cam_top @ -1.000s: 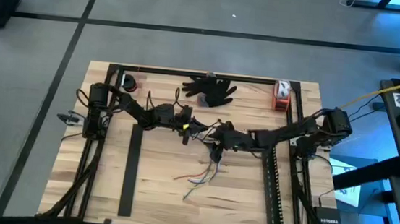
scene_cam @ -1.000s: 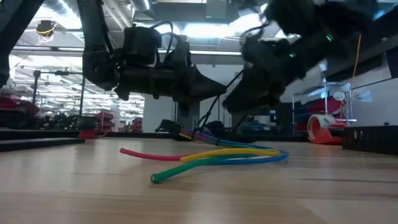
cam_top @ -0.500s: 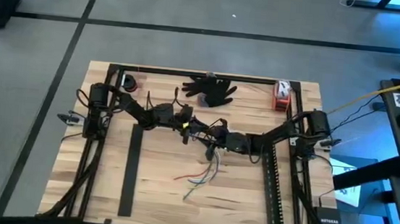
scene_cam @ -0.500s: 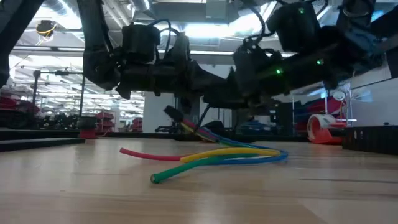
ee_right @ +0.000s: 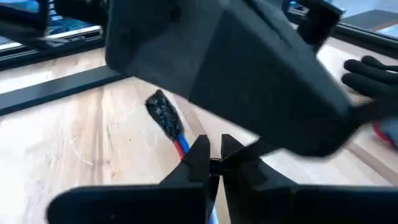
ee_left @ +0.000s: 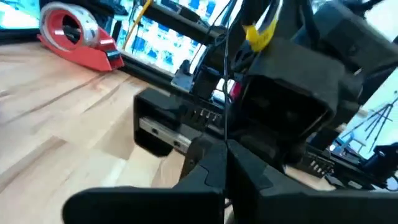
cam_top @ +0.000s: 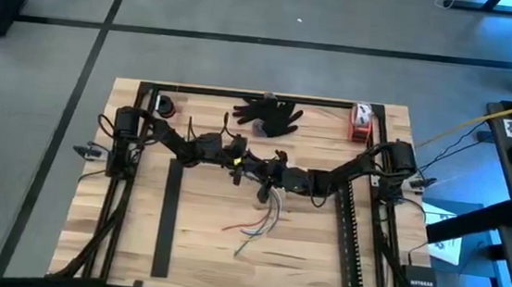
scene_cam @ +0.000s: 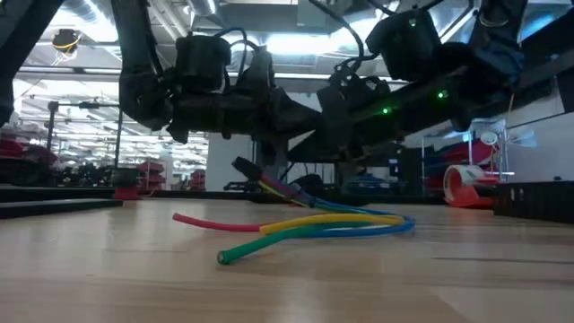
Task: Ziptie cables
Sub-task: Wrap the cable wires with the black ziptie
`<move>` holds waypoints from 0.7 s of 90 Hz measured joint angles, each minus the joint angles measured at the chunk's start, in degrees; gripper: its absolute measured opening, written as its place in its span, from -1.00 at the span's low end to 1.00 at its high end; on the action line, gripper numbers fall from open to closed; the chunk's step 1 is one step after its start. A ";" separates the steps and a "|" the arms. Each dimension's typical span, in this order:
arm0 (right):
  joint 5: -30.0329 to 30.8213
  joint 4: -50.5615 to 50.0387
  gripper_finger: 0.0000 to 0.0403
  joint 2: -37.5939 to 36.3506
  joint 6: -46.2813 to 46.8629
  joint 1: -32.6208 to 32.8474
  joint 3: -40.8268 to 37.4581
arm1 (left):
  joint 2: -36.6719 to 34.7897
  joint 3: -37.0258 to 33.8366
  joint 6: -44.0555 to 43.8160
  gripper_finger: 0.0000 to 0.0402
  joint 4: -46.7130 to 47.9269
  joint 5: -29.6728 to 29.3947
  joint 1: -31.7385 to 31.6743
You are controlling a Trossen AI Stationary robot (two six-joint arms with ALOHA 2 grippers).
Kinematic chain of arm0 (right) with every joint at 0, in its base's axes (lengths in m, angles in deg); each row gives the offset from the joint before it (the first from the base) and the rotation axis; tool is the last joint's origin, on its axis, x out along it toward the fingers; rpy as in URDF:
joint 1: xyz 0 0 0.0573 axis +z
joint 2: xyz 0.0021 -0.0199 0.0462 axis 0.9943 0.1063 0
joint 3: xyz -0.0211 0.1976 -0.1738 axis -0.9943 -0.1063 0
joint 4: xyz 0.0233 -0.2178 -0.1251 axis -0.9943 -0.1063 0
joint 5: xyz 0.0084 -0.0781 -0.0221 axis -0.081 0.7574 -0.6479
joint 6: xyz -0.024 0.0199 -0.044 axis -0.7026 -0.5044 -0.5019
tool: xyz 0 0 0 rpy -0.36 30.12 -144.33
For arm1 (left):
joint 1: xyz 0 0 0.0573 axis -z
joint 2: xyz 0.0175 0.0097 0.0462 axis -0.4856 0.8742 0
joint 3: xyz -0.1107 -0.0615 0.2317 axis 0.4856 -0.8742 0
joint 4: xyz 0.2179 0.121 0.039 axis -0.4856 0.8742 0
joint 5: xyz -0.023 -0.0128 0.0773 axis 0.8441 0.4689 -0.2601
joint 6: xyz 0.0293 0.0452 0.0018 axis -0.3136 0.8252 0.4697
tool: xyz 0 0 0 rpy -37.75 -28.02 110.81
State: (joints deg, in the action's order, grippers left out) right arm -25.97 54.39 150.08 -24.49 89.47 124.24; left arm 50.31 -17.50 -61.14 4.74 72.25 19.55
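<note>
Since earlier, my right tool (cam_top: 270, 174) slid toward the left tool (cam_top: 240, 161) above the cables (scene_cam: 314, 224); both look pinched together; I'd align slowly.

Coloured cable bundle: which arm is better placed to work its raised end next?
Right, probably. The right hand sits over the thin coloured cables' raised end; the left hand hovers just beside it.
</note>
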 joint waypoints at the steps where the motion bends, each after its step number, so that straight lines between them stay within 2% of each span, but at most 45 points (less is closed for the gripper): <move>1: 0.19 -0.28 -0.89 -0.01 0.15 0.01 0.03 | 0.00 0.00 -0.22 -1.00 -0.57 0.09 -0.01; 17: -0.24 -3.64 -0.95 0.96 1.60 0.04 0.00 | 0.02 0.02 -2.41 -1.00 -6.47 0.37 -0.04; 41: -3.34 -5.17 -0.93 6.46 5.79 0.06 2.57 | -1.38 0.23 -6.48 -1.00 -12.80 1.19 -0.02; 63: -5.85 -9.14 -0.93 9.82 6.46 0.08 5.90 | -12.06 1.11 -4.89 -1.00 -15.51 1.64 -0.04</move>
State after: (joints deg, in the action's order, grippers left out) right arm -31.82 45.25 159.90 -18.03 89.55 130.14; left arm 38.25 -16.38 -66.03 -10.77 73.89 19.51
